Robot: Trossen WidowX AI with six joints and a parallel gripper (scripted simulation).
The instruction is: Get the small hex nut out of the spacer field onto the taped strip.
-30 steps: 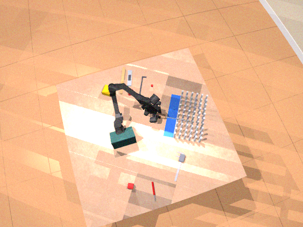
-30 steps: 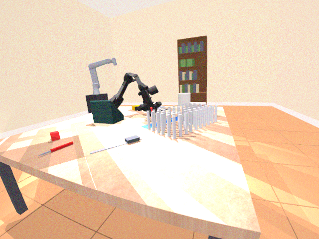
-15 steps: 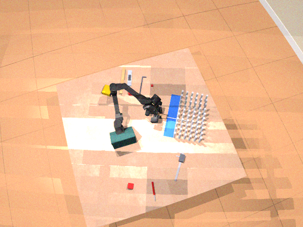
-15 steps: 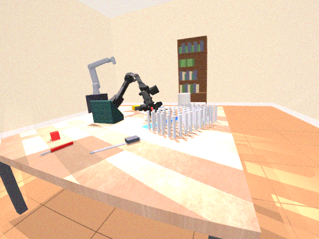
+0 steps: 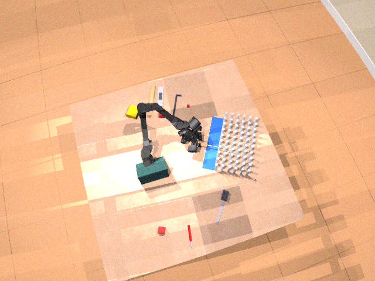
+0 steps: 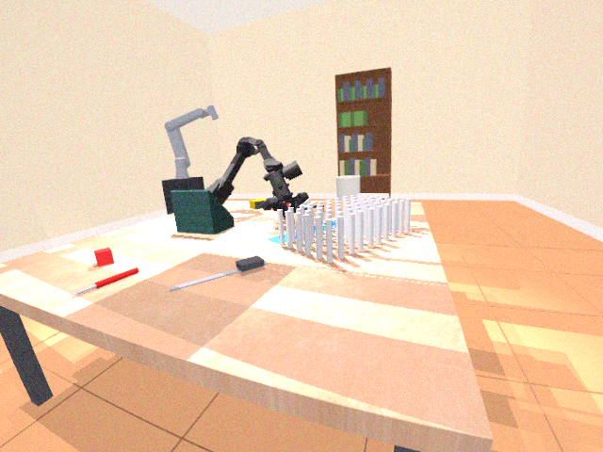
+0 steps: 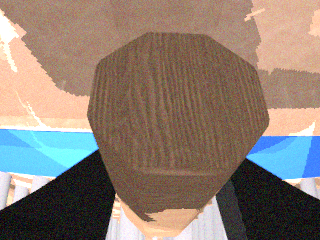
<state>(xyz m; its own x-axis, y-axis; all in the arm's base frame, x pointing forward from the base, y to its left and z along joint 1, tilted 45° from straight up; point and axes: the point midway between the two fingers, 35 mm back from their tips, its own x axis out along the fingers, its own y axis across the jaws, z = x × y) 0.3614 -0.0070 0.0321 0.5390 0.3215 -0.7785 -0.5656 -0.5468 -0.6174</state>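
Observation:
My gripper [image 5: 200, 144] [image 7: 166, 155] is shut on the wooden handle of a tool [image 5: 204, 144] [image 7: 175, 105], just in front of the taped strip. The tool's thin metal shaft [image 5: 213, 147] crosses above the blue taped strip [image 5: 209, 161] [image 6: 278, 239] [image 7: 50, 150] and its far end is among or over the standing spacers [image 5: 226, 116] [image 6: 329, 240]. The spacers that show stand upright in rows. The shaft's tip and its height cannot be made out. The hex nut cannot be seen in any view. The handle hides much of the wrist view.
A black L-shaped key [image 5: 174, 104], a wooden strip [image 5: 152, 93], a grey-white device [image 5: 160, 91], a yellow block [image 5: 131, 112] and a small red cube [image 5: 188, 105] lie on the field's far-left side. A caliper-like tool [image 5: 224, 195] [image 6: 250, 264], red screwdriver [image 5: 190, 232] [image 6: 117, 278] and red block [image 5: 162, 230] [image 6: 104, 256] lie opposite.

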